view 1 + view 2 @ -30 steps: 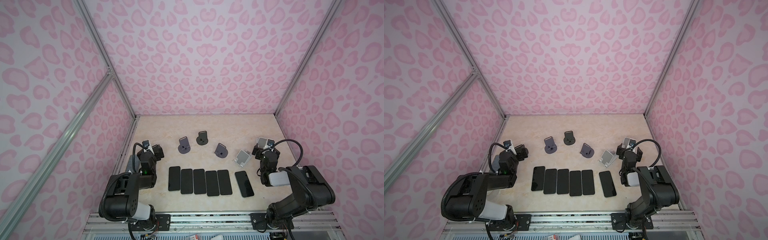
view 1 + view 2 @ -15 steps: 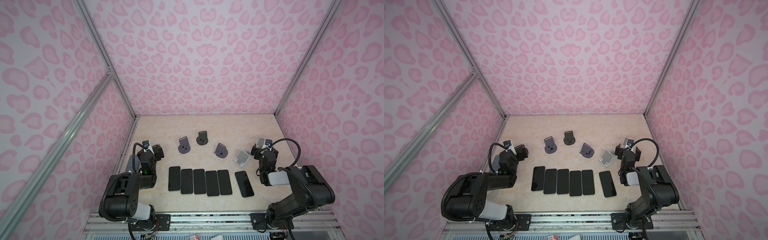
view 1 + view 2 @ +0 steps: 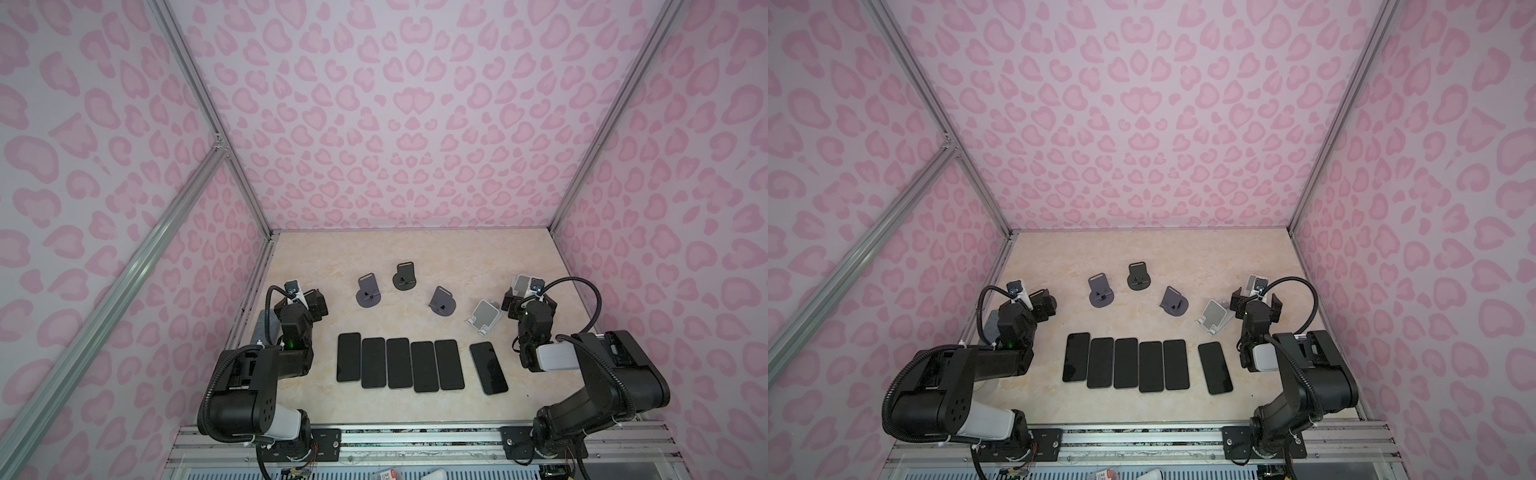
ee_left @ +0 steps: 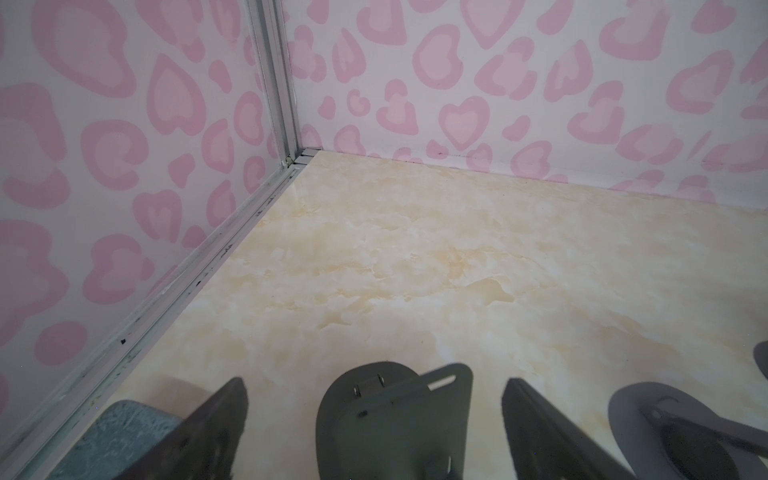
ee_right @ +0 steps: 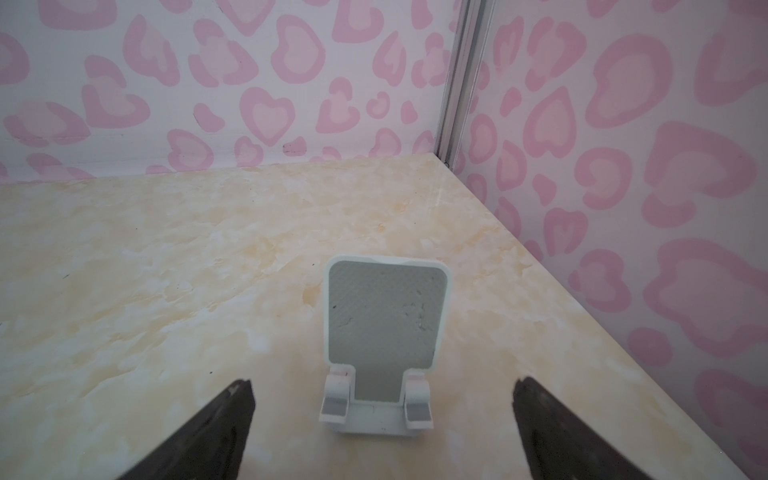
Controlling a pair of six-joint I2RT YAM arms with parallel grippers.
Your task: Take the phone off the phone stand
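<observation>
Plainly, no stand carries a phone. In both top views a row of five phones lies flat, side by side, on the table. A sixth phone lies flat a little apart to their right, so the removal looks done.

The right gripper hangs low with its jaws released and nothing held. An empty white stand sits just ahead, in line with the gap. The left gripper likewise has its jaws spread and empty, with a hinged dark stand in line with its gap.

As I judge the risks, either arm dropping or swinging sideways could topple the light stand in front of it. Closing the jaws here would seize nothing. A low sweep across the middle could shove the phones, and they lie close enough that one push would shift several.

Count: six phones and six stands.
- **White stands (two):** the one by the right gripper and a second white stand.
- **Dark stands (four):** the hinged one, a left dark stand, a rear dark stand and a right dark stand.
</observation>
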